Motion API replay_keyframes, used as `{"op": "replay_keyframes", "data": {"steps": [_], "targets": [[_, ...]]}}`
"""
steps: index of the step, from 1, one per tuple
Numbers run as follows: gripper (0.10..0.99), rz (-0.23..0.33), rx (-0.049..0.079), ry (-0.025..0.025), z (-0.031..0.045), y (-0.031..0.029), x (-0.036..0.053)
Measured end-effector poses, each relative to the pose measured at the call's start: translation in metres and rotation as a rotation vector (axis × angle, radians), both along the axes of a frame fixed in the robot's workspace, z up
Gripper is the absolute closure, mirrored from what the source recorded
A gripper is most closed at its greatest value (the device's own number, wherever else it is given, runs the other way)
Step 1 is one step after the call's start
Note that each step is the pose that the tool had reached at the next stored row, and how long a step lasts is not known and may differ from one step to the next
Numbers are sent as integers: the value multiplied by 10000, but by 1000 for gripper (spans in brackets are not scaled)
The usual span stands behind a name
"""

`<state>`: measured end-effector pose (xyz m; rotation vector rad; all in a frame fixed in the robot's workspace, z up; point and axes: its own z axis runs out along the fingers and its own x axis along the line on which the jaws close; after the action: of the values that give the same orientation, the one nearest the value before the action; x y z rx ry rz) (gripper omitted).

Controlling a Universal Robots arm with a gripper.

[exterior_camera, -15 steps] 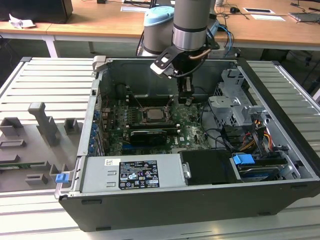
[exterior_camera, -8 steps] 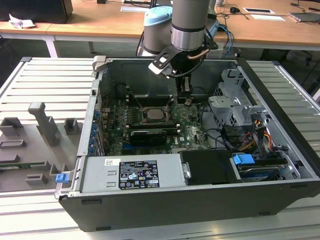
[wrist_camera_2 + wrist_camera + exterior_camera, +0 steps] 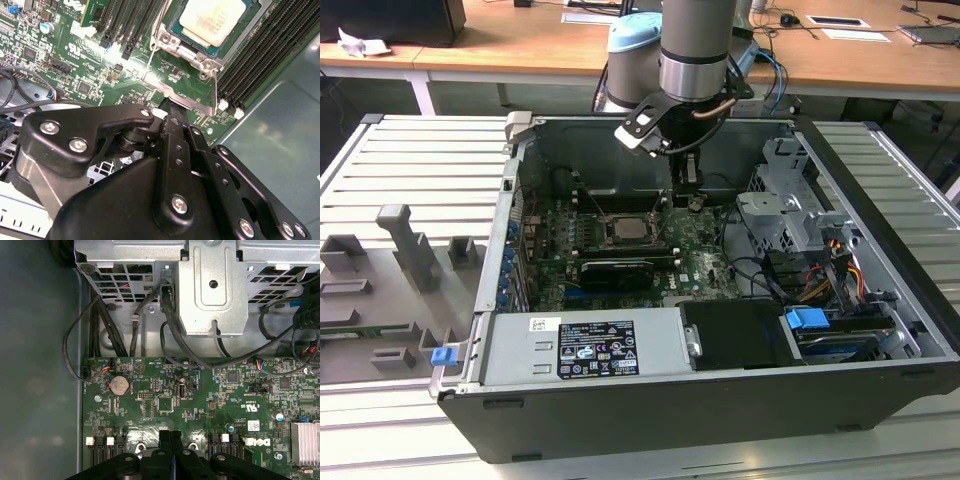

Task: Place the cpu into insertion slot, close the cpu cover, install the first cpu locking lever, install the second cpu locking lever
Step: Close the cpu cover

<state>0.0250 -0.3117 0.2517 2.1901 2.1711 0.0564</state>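
The gripper (image 3: 169, 106) has its two black fingers (image 3: 165, 440) pressed together, and nothing is visible between them. In the second wrist view the closed tip is at the free edge of the open cpu cover, beside the socket, and it seems to touch this cover (the exact contact is hidden by the fingers themselves). In the exterior view the gripper (image 3: 690, 200) hangs inside the open computer case (image 3: 620, 425), just beside the socket, on the exterior view's right of it.

The cpu (image 3: 210, 20) lies flat in the socket with its pale silver top facing up; in the exterior view it (image 3: 624, 229) is near the middle of the motherboard (image 3: 700, 260). The cpu cover (image 3: 186, 50) is still open, a dull metal frame swung up off it toward the gripper, and green board shows through its window. The thin locking levers stand up, open, at the two sides of the socket.

Black memory slots (image 3: 255, 65) stand on both sides of the socket. Farther away, in the first wrist view, there are a coin battery (image 3: 119, 385), several black cables (image 3: 172, 325) and a grey drive cage (image 3: 215, 290). The case stands on a ribbed grey table (image 3: 410, 170).
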Motion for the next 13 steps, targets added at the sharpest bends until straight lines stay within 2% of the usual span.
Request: {"op": "replay_keyframes", "data": {"steps": [13], "targets": [[980,0,-1,0,0,0,-62]]}}
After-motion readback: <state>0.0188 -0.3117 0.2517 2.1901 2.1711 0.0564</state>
